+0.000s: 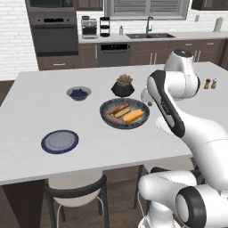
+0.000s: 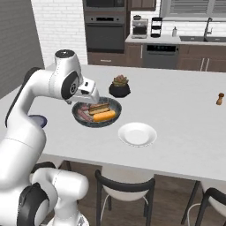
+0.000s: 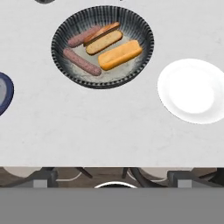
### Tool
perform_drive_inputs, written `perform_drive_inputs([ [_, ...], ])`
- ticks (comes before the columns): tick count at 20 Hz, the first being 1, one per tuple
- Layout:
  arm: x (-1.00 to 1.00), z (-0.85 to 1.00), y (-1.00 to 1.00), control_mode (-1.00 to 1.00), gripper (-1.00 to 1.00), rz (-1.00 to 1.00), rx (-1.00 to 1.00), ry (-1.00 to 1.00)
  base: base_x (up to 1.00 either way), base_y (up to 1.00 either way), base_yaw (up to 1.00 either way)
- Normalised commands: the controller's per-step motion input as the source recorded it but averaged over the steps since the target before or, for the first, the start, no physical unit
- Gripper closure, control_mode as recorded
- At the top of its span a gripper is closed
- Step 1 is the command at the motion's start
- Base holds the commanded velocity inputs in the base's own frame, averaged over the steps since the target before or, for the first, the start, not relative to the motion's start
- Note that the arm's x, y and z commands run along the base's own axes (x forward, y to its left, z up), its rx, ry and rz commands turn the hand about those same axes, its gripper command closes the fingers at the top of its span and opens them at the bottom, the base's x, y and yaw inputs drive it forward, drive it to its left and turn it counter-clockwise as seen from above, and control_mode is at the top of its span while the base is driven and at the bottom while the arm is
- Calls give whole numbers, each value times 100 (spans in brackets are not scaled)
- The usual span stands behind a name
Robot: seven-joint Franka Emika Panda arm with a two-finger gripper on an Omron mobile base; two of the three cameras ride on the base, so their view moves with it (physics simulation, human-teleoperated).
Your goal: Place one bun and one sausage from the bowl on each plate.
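Nothing moved yet, judging by both plates lying bare and all the food in the bowl (image 3: 102,46). Taking the bowl as landmark and sweeping left to right in the hand view: left of it, well apart, the dark blue plate (image 1: 59,141). Inside it, at its left, two pinkish-brown sausages (image 3: 81,62); toward its middle a browner bun (image 3: 103,42) with a dark strip along its far side; right of that, the orange-yellow bun (image 3: 120,54), lying slantwise. Right of the bowl, near but apart, the white plate (image 3: 192,90).

Gripper (image 2: 90,95) held above the bowl's left rim in the right base view, fingers not visible, so cannot tell whether wide or narrow.

Probably best to begin with the orange-yellow bun: uppermost, clear on its right side. Should be approached from straight above, jaws set across its short width, closing gently since bread likely yields. Worth avoiding a nudge to the neighbouring bun.

Surface: a pale, faintly mottled island counter (image 1: 31,116). Behind the bowl, a black pot with a succulent (image 1: 123,85); behind and left, a small bowl of blueberries (image 1: 79,93). Dark chairs tucked along the near edge. Beyond, brown cabinets, wall oven, sink, white brick.
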Motion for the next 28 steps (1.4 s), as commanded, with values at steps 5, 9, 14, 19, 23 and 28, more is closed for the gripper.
perform_drive_inputs([
  [5, 1, 8, -6, -100, -100, 0, 5, -1, 5, 0, 0],
  [9, 63, 7, -28, -100, -100, 0, 12, 2, 0, 0, 0],
  [14, 61, -3, -4, -100, -100, 10, 0, 6, 0, 0, 0],
  [19, 67, -36, 0, -100, -100, 0, 0, 8, 0, 0, 0],
  [23, 27, -78, 6, -100, -100, -1, -1, 0, 0, 0, 0],
  [28, 7, -48, 3, -100, -100, 0, 0, 0, 0, 0, 0],
])
